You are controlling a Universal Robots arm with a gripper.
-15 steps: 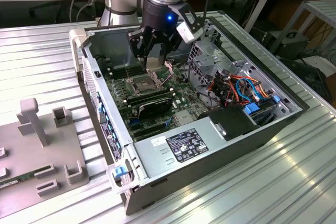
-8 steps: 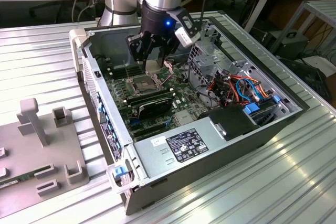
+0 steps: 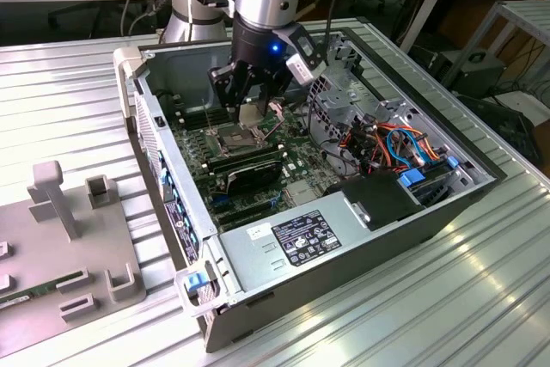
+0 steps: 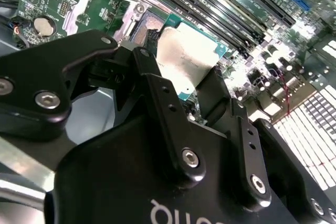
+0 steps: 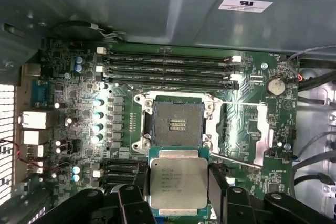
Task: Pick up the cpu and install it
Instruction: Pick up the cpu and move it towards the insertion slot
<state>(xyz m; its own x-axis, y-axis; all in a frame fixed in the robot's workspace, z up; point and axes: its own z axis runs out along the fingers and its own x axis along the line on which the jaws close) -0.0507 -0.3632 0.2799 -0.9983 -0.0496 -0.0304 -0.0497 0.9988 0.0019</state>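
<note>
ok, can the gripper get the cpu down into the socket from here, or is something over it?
Probably yes. The gripper, shut on the cpu, hangs beside the socket, which lies empty and uncovered. Its metal frame looks swung aside, and the memory slots sit clear of it.

One cpu [image 5: 177, 183], one socket [image 5: 177, 124] (one gripper [image 5: 178, 198])

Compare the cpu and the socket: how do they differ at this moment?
The cpu has a dull silver top with a green edge; the socket is dark with a metal frame around it. The cpu is held off the board in the gripper; the socket sits fixed on the motherboard, open and empty. Both are square and look close in footprint.
</note>
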